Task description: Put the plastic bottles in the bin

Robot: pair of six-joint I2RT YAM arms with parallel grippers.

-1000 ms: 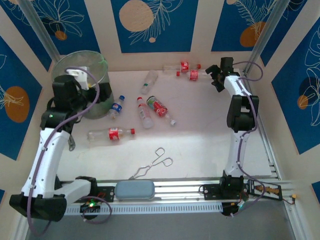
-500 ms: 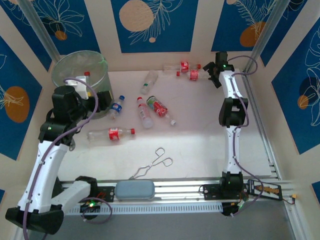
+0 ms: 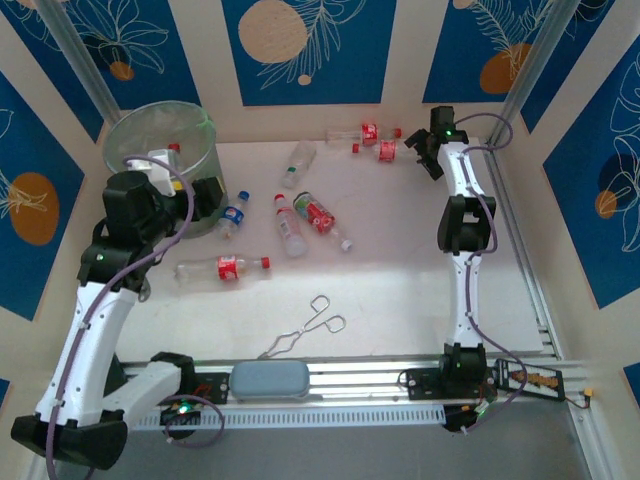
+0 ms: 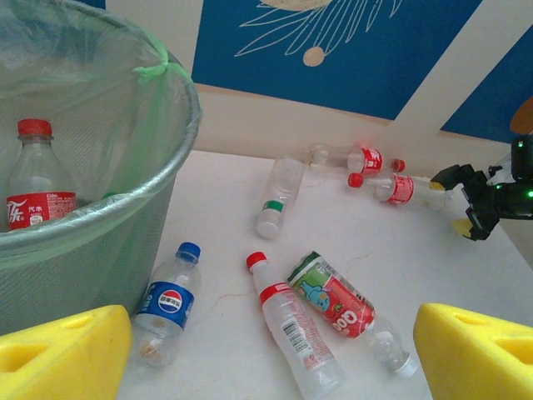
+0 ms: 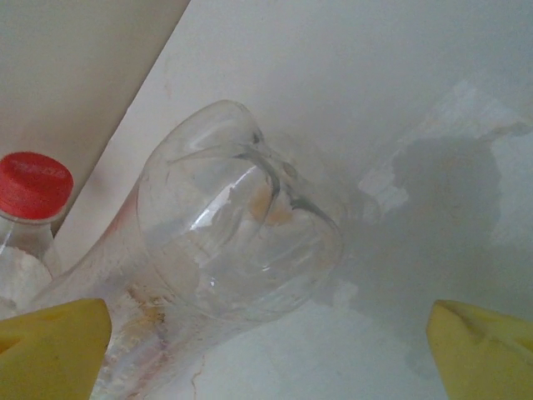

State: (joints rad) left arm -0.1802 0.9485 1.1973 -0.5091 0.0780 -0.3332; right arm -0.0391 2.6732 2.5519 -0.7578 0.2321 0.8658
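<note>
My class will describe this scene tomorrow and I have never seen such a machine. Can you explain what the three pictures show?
A left arm and a right arm are bolted at the near edge of a table. The overhead picture looks down from behind them. The other two come from a camera on each wrist, so the yellow shapes at the bottom are that arm's own fingers. The left fingers are open beside the bin, where one bottle already stands. The right fingers are open, a clear bottle lying just ahead. Nothing is held. More bottles and metal tongs lie on the table; a grey-blue pad sits between the arms' bases.
</note>
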